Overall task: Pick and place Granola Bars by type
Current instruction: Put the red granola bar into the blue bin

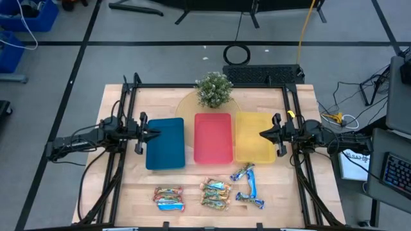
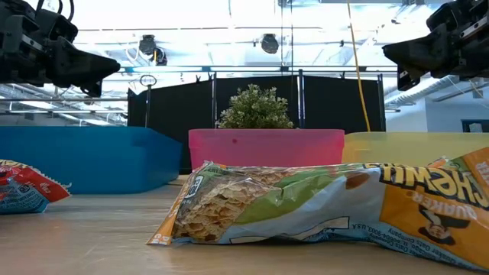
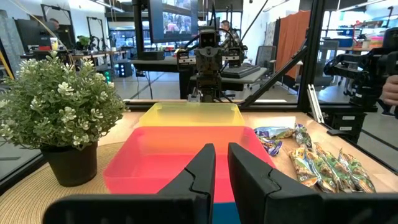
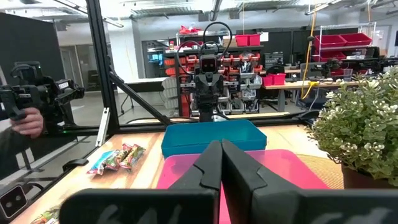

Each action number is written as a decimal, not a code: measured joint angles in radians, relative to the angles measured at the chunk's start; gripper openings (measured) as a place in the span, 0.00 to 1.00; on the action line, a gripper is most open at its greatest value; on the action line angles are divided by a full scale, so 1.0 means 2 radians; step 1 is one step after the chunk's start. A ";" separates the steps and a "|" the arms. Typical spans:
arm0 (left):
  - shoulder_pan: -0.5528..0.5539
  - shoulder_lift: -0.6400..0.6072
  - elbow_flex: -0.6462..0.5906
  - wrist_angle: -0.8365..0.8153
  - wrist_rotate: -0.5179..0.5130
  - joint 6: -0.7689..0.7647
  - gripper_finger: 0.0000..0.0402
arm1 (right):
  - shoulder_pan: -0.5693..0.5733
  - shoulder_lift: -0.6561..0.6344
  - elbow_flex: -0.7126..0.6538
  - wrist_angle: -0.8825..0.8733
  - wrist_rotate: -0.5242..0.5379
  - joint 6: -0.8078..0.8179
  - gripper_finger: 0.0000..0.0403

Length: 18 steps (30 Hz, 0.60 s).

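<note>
Three groups of granola bars lie flat near the table's near edge: blue-with-orange/red bars [image 1: 169, 198], tan/gold-with-teal bars [image 1: 215, 194] [image 2: 306, 206] and shiny blue bars [image 1: 249, 186] [image 3: 280, 134]. Behind them stand a blue tray [image 1: 165, 144], a red tray [image 1: 212, 138] and a yellow tray [image 1: 254, 136]. My left gripper [image 1: 154, 133] [image 3: 222, 163] hovers level over the blue tray's left edge, open by a narrow gap. My right gripper [image 1: 262, 134] [image 4: 221, 163] hovers level over the yellow tray's right part, shut and empty.
A potted plant [image 1: 214, 90] stands on a round mat at the far edge, behind the red tray. Black frame posts [image 1: 128, 96] rise at the table's sides. A person's hand [image 4: 28, 121] holds a device beyond the table. Bare wood [image 1: 128, 192] lies left of the bars.
</note>
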 joint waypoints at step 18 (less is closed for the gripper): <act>-0.006 0.001 0.008 0.040 0.009 -0.059 0.12 | 0.000 0.000 0.000 -0.007 0.000 0.000 0.00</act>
